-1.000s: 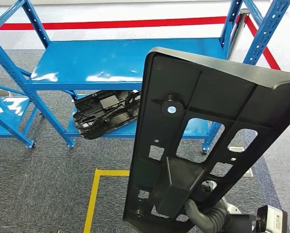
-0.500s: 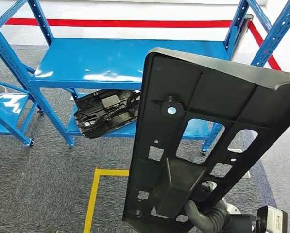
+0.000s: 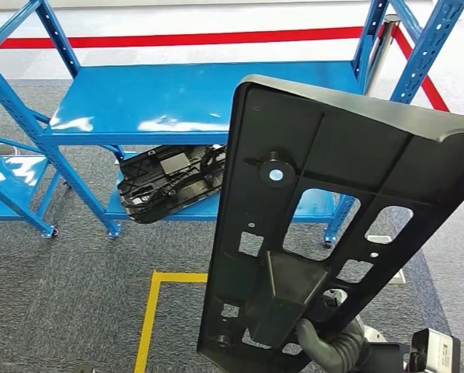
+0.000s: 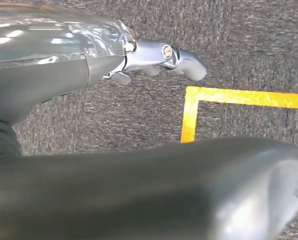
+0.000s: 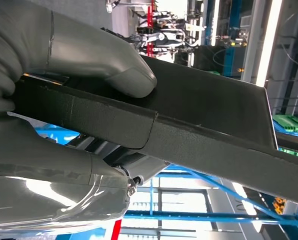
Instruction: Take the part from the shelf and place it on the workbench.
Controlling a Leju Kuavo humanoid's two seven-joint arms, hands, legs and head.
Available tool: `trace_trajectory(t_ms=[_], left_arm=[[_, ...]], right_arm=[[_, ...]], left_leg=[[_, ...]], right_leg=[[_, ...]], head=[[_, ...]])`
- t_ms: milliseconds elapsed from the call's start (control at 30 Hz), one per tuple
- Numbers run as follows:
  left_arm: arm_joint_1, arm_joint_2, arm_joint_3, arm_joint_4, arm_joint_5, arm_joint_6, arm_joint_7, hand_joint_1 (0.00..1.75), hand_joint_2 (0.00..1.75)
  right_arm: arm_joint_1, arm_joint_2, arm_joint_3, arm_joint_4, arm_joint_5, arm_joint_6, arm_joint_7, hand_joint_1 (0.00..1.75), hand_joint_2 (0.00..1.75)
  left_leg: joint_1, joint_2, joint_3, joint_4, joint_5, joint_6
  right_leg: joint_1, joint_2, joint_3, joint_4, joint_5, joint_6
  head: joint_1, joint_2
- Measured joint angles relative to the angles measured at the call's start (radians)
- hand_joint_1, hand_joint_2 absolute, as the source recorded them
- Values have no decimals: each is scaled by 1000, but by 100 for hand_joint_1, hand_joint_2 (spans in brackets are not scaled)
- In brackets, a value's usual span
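Grey carpet (image 3: 71,295) covers the floor, with a yellow line (image 3: 153,299) that makes a corner on it and a red band (image 3: 176,37) that runs along the far side. On this carpet stands a blue metal shelf (image 3: 188,97); its upper board is bare and shiny, and on its lower board lies a second black part (image 3: 170,180), flat, with many ribs and holes. A smaller blue rack (image 3: 9,175) stands just beside the shelf.

Very near to the head camera is the part (image 3: 335,225), a big black plastic panel with several cut-outs and a round boss. It is held up and tilted, and it hides the right end of the shelf and much of the floor behind it. The right robot hand (image 3: 329,346) grips the lower edge of the part; in the right wrist view the thick thumb (image 5: 102,55) presses on one face of the panel and the fingers close on the other face.

The left robot hand (image 4: 166,57) hangs over the carpet near the yellow line, holding nothing, its fingers stretched out
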Motion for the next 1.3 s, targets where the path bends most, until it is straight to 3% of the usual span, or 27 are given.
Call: trace_trajectory(t_ms=[33, 100, 167, 267, 333, 367, 433, 467, 500, 533, 600, 667, 767, 833, 900, 967, 1000, 1033, 1100, 1167, 1300], left_arm=[[0, 0, 0, 0, 0, 0, 0, 0, 175], [0, 0, 0, 0, 0, 0, 0, 0, 175], [0, 1, 0, 0, 0, 0, 0, 0, 175], [-1, 2, 0, 0, 0, 0, 0, 0, 175], [-2, 2, 0, 0, 0, 0, 0, 0, 175], [-3, 2, 0, 0, 0, 0, 0, 0, 175], [-2, 1, 0, 0, 0, 0, 0, 0, 175], [-1, 1, 0, 0, 0, 0, 0, 0, 175], [-1, 1, 0, 0, 0, 0, 0, 0, 175], [-1, 1, 0, 0, 0, 0, 0, 0, 175], [-1, 1, 0, 0, 0, 0, 0, 0, 175], [-1, 0, 0, 0, 0, 0, 0, 0, 175], [-2, 0, 0, 0, 0, 0, 0, 0, 175], [-3, 0, 0, 0, 0, 0, 0, 0, 175], [-3, 0, 0, 0, 0, 0, 0, 0, 175], [-1, 0, 0, 0, 0, 0, 0, 0, 175], [-1, 0, 0, 0, 0, 0, 0, 0, 175], [0, 0, 0, 0, 0, 0, 0, 0, 175], [0, 0, 0, 0, 0, 0, 0, 0, 175], [-1, 1, 0, 0, 0, 0, 0, 0, 175], [-2, 2, 0, 0, 0, 0, 0, 0, 175]], right_arm=[[0, 0, 0, 0, 0, 0, 0, 175, 175], [-1, 0, 0, 0, 0, 0, 0, 175, 175], [-2, 0, 0, 0, 0, 0, 0, 175, 175], [-2, 0, 0, -1, 0, 0, 0, 175, 175], [-3, 0, 0, -2, 0, 0, 0, 175, 175], [-3, 0, 0, -2, 0, 0, 0, 175, 175], [-2, -1, 0, -1, 0, 0, 0, 175, 175], [-1, -1, 0, -1, 0, 0, 0, 175, 175], [0, -1, 0, -1, 0, 0, 0, 175, 175], [1, -1, 0, 0, 0, 0, 0, 175, 175], [0, -1, 0, 0, 0, 0, 0, 175, 175], [-1, -1, 0, 0, 0, 0, 0, 175, 175], [0, -1, 0, 1, 0, 0, 0, 175, 175], [-1, -1, 0, 0, 0, 0, 0, 175, 175], [-1, 0, 0, 0, 0, 0, 0, 175, 175], [0, 0, 0, 1, 0, 0, 0, 175, 175], [0, 0, 0, 1, 0, 0, 0, 175, 175], [0, 0, 0, 1, 0, 0, 0, 175, 175], [-1, 0, 0, 1, 0, 0, 0, 175, 175], [-2, 0, 0, 1, 0, 0, 0, 175, 175], [-2, 0, 0, 0, 0, 0, 0, 175, 175]], left_leg=[[0, 0, 8, -21, 26, 3], [-3, -1, 64, -148, 101, 15], [-9, -3, 112, -255, 142, 28], [-14, -3, 124, -287, 142, 37], [-8, 0, 131, -308, 146, 45], [-5, 1, 134, -316, 150, 49], [-6, 3, 134, -317, 150, 53], [-7, 3, 134, -316, 150, 53], [-7, 3, 134, -315, 149, 54], [-7, 3, 135, -313, 147, 53], [-6, 2, 136, -306, 140, 48], [-8, 1, 136, -298, 133, 39], [-11, 1, 134, -292, 130, 31], [-9, 1, 126, -273, 112, 22], [-5, 1, 89, -188, 57, 10], [0, 1, 28, -57, 2, 1], [0, 1, 8, -16, -4, 0], [0, 1, 5, -13, 12, 1], [-1, 0, 48, -116, 88, 11], [-7, -2, 103, -235, 139, 25], [-15, -3, 123, -290, 144, 37]], right_leg=[[1, 0, 2, 0, -1, 0], [2, 2, 6, 0, -3, 0], [3, 4, 6, 0, -4, 4], [1, 4, 4, -3, -4, 19], [3, 4, -3, 17, -25, 27], [5, 4, -18, 52, -49, 29], [5, 5, -73, 172, -110, 30], [5, 5, -100, 229, -128, 32], [5, 5, -115, 260, -127, 34], [4, 5, -112, 250, -105, 36], [3, 3, -60, 133, -32, 39], [4, 3, -11, 30, 6, 34], [6, 6, -3, 5, 2, 19], [2, 6, -3, 1, 1, 9], [-1, 3, -2, 0, 1, 2], [0, 1, -3, 0, 1, -1], [0, 0, -2, 0, 1, -1], [0, 0, -1, 1, 0, -1], [2, 2, 3, 1, -2, 0], [3, 4, 5, 0, -4, 3], [-1, 5, 1, -1, -4, 22]], head=[[0, 0], [0, 0], [0, 0], [0, 0], [0, 0], [1, 0], [1, 0], [1, 0], [1, 0], [1, 0], [1, 0], [1, 0], [1, 0], [0, 0], [0, 0], [0, 0], [0, 0], [0, 0], [0, 0], [0, 0], [0, 0]])
